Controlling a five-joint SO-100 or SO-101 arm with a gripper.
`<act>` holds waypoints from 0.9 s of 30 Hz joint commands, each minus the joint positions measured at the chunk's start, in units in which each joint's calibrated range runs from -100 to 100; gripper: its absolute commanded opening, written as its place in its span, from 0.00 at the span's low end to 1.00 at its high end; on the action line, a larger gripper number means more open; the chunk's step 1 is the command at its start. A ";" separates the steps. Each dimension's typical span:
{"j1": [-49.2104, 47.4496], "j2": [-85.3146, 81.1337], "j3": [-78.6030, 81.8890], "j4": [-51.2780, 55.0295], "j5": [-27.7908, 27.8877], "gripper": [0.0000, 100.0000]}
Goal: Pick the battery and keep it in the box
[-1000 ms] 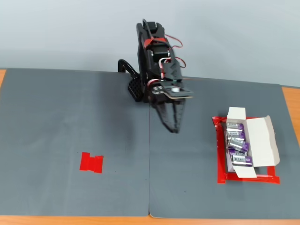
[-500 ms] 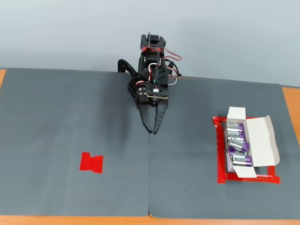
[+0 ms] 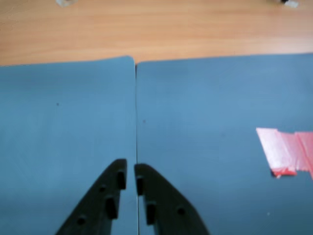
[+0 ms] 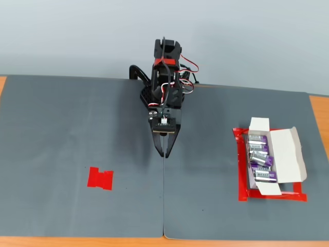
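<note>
My black gripper hangs over the seam between the two grey mats, at the middle of the fixed view. Its fingers are shut and hold nothing; the wrist view shows the tips almost touching over bare mat. The white box lies at the right of the fixed view inside a red tape outline, with its flaps open. Several purple batteries lie in a row inside it. No battery lies loose on the mats. The gripper is well to the left of the box.
A small red tape patch sits on the left mat in the fixed view; it shows at the right in the wrist view. The mat seam runs toward the front edge. Wooden table lies beyond the mats.
</note>
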 commanded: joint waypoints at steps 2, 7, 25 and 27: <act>-0.58 -0.60 0.45 10.28 -0.82 0.02; -0.21 -0.60 -1.54 17.05 -0.92 0.02; -0.66 -0.34 -6.88 34.15 -0.92 0.02; -0.66 -0.26 -6.88 34.15 -0.92 0.02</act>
